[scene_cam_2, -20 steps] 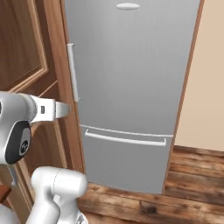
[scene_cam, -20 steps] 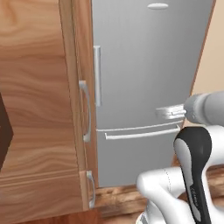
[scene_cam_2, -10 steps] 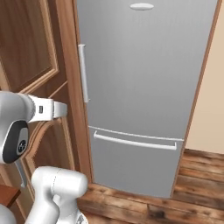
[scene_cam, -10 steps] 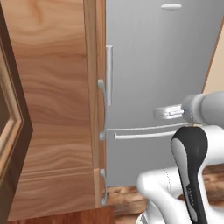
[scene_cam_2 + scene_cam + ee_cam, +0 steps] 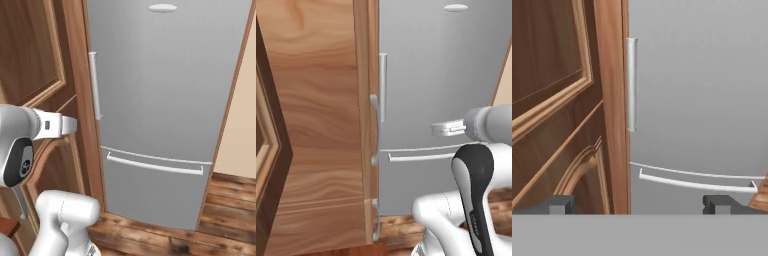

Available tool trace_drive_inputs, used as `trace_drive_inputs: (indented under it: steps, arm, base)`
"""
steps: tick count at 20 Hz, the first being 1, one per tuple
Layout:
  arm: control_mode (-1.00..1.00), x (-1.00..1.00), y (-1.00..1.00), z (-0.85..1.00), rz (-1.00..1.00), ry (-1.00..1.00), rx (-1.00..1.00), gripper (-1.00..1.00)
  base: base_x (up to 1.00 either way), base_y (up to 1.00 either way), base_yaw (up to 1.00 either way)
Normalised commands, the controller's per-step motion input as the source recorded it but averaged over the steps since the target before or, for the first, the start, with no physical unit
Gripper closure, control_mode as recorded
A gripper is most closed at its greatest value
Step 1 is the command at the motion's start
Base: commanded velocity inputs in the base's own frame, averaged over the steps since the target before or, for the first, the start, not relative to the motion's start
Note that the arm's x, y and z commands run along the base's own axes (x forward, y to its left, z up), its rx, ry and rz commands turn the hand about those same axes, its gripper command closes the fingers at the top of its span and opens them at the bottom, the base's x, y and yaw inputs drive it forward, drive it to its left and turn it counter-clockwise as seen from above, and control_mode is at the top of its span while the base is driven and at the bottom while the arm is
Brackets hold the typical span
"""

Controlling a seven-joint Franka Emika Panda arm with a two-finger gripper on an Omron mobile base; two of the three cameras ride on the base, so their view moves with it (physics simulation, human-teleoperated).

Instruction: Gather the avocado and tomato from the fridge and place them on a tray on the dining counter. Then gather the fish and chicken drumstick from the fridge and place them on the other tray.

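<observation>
Dark gripper (image 5: 640,204) tips set wide apart and empty, pointed at the closed fridge (image 5: 170,100) from a short way off. Closer in than a second ago, with fridge and wooden cabinet (image 5: 316,125) filling more of both base views: a drive up by the base, nothing in the kitchen itself shifted. Vertical door handle (image 5: 631,85) ahead and above the gripper, near the cabinet edge; drawer bar (image 5: 697,184) low across the front. Door not yet opened, so avocado and tomato presumably inside, unseen. Likely next: a reach for the handle.
</observation>
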Motion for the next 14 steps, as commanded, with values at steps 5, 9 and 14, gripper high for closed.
trace_drive_inputs:
  steps: [5, 9, 14]
  arm:
    - [1.0, 0.0, 0.0, 0.0, 0.0, 0.0, 0.0, -1.0]
    - [-1.0, 0.21, 0.09, 0.0, 0.12, 0.0, 0.0, -1.0]
    - [-1.0, 0.81, 0.29, 0.0, 0.01, -0.01, 0.0, -1.0]
  base:
    - [0.0, 0.56, 0.18]
    - [0.0, 0.09, 0.07]
    - [0.0, 0.0, 0.0]
